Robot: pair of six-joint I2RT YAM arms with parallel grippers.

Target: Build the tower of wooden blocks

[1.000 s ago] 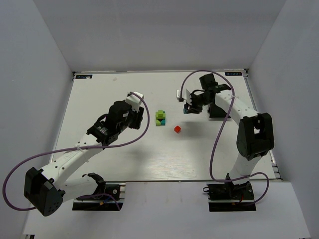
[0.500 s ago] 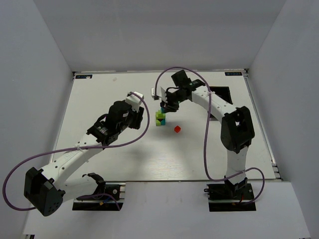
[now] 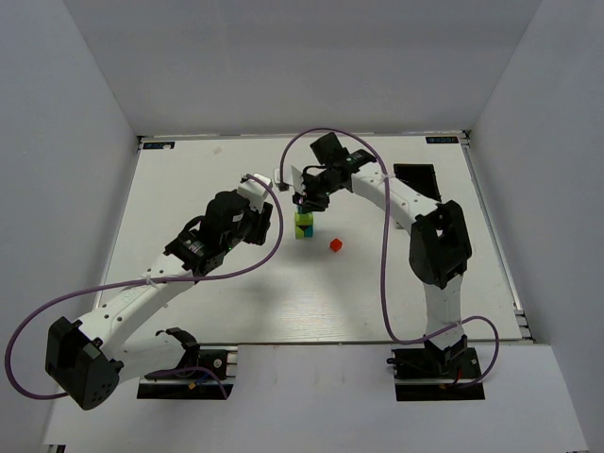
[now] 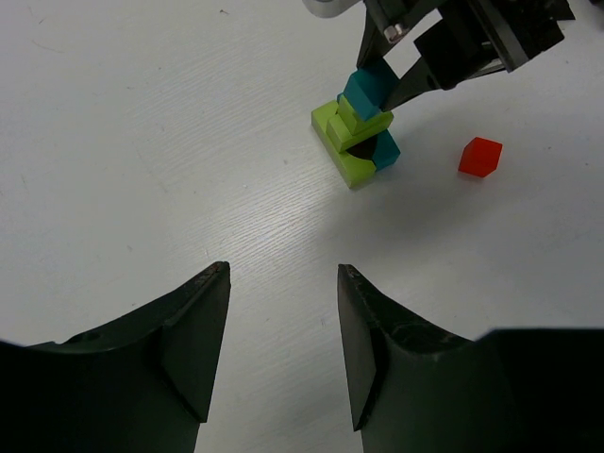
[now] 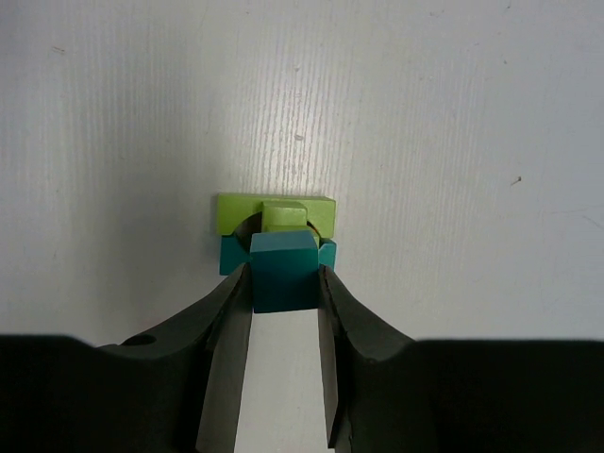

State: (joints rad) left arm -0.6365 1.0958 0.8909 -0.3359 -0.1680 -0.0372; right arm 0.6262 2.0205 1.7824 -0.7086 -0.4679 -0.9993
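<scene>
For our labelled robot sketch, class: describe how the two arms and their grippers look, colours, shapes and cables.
Both the left arm and the right arm have white links with bulky black joint housings. A purple cable loops loosely along each arm. Each stands on a black base. The fingers are dark, smooth and wedge-shaped, broad behind and narrowing to the tips.

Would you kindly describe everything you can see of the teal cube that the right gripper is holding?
The teal cube is a small block with flat faces and crisp edges, evenly teal-blue, and it looks like painted wood. The right gripper is shut on it, with one dark finger pressed against each of two opposite sides. It is held directly over the wood block tower, just above the small lime cube on top. Whether its underside touches that lime cube cannot be told.
</scene>
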